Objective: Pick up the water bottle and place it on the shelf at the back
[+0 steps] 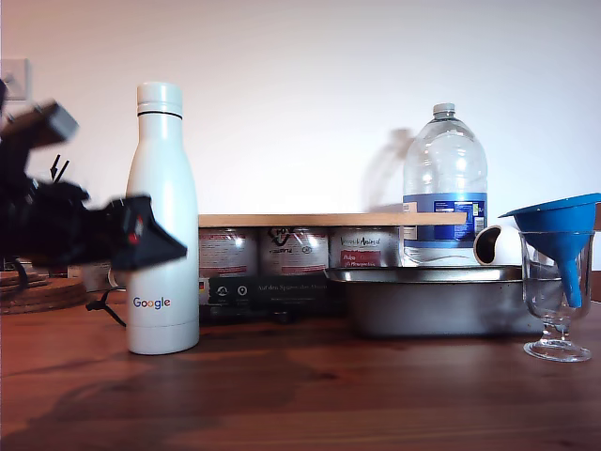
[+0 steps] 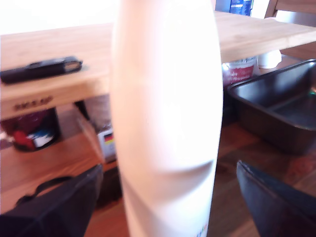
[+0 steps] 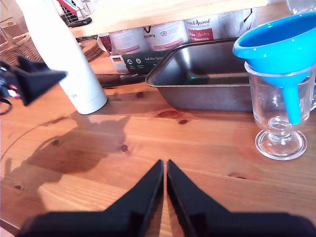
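The water bottle is tall, white and marked "Google". It stands upright on the wooden table at the exterior view's left, just in front of the shelf, a light-wood plank resting on cans. My first gripper reaches in from the exterior view's left and is open. In the first wrist view its fingers stand on either side of the bottle with small gaps. My second gripper is shut on nothing, low over bare table, well away from the bottle.
A grey metal tray sits in front of the plank at the exterior view's right. A clear water jug stands behind it. A glass holding a blue funnel is at the far right. A black object lies on the plank.
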Motion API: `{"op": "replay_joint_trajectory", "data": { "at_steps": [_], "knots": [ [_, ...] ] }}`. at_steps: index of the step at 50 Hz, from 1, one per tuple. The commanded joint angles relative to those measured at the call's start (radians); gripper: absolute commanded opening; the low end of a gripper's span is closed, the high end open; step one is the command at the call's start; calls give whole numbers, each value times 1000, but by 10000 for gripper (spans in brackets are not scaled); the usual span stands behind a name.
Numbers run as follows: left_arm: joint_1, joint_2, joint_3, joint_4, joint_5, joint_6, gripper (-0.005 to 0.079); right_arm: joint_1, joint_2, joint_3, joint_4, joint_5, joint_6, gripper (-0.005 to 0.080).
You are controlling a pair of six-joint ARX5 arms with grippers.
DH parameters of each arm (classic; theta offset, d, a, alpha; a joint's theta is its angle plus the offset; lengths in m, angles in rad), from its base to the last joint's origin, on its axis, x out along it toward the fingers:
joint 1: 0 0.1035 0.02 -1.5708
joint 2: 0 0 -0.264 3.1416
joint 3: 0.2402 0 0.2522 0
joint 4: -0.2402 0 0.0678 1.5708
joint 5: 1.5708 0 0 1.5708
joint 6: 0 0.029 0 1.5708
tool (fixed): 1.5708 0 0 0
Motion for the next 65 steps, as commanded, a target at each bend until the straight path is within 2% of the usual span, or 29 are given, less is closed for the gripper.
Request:
{"op": "replay_joint_trajectory", "data": {
  "at_steps": [1,17,36,47,56,61,65],
  "knots": [
    [2,26,13,10,4,9,791,5,-6,-5,5,0,0,-12],
    [-9,74,74,5,1,15,791,5,-6,-5,5,0,0,-12],
    [-16,74,84,-16,0,8,790,5,-6,-5,5,0,0,-12],
    [-17,74,110,-94,0,8,783,5,-6,-5,5,0,0,-12],
    [-18,74,130,-98,-6,9,775,5,-6,-5,5,0,0,-12],
    [-18,74,135,-106,-13,9,703,5,-6,-5,5,0,0,-12],
    [-18,74,135,-117,-12,9,595,5,-6,-5,5,0,0,-12]
  ]
}}
